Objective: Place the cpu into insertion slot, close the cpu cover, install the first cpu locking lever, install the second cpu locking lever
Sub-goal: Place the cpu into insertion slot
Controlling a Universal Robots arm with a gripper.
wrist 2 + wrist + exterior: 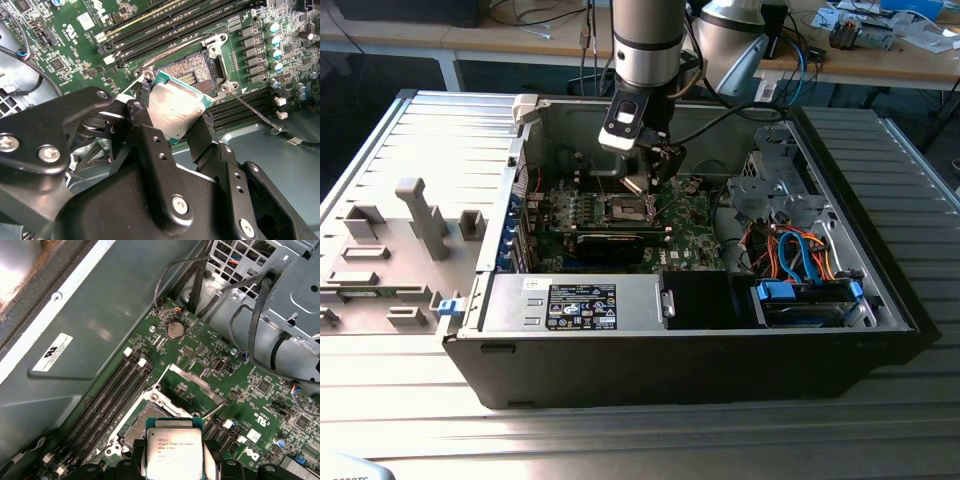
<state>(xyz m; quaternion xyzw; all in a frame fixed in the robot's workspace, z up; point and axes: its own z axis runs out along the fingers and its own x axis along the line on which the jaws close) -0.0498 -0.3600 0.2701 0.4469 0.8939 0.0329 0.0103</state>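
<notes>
One arm (647,45) carries one gripper (655,172), which has two fingers (150,150) closed on one cpu (174,452). In the second wrist view, the board has one slot (192,67) and two wire levers, one curved (180,48) and one straight (255,112). The first wrist view shows one cover (196,382) and one coin cell (175,330). In the exterior view, one case (670,370) holds one power supply (575,305), with one blue caddy (805,300) at the exterior view's lower right.
</notes>
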